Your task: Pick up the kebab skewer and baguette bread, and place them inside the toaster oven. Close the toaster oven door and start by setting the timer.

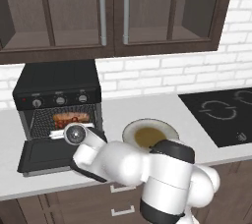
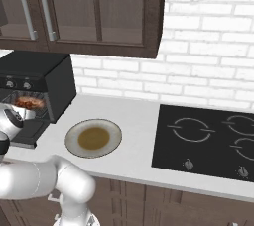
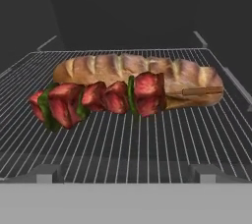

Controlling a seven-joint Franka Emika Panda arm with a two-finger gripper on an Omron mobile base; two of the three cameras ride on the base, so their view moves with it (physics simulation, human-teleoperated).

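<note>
The black toaster oven (image 1: 56, 83) stands at the left of the counter with its door (image 1: 42, 155) dropped open. On its wire rack (image 3: 147, 139) lies the kebab skewer (image 3: 98, 99), red chunks with green pieces. The baguette bread (image 3: 133, 68) lies right behind it, touching it. Both show as a reddish patch inside the oven (image 2: 29, 102). My gripper (image 3: 125, 175) is open and empty, its tips wide apart at the rack's front edge. The hand (image 1: 76, 133) hovers over the open door and points into the oven.
An empty round plate (image 1: 170, 128) with a brown centre sits on the white counter right of the oven. A black cooktop (image 2: 208, 141) lies at the far right. Dark wall cabinets (image 1: 113, 12) hang above, and three knobs (image 1: 60, 100) line the oven's front panel.
</note>
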